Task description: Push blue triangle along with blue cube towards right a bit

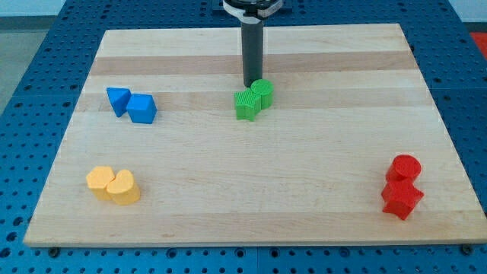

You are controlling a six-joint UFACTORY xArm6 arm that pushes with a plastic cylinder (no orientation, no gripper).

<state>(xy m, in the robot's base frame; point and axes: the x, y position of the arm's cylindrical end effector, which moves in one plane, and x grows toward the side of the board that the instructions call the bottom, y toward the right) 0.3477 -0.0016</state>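
Observation:
The blue triangle lies at the view's left on the wooden board, touching the blue cube just to its right. My tip stands near the board's middle top, right behind the green blocks and far to the right of the blue pair. The rod rises straight up from it to the view's top edge.
A green cylinder and a green star-like block sit together just below my tip. Two yellow blocks lie at the bottom left. A red cylinder and a red star-like block lie at the bottom right. The board's edge borders a blue perforated table.

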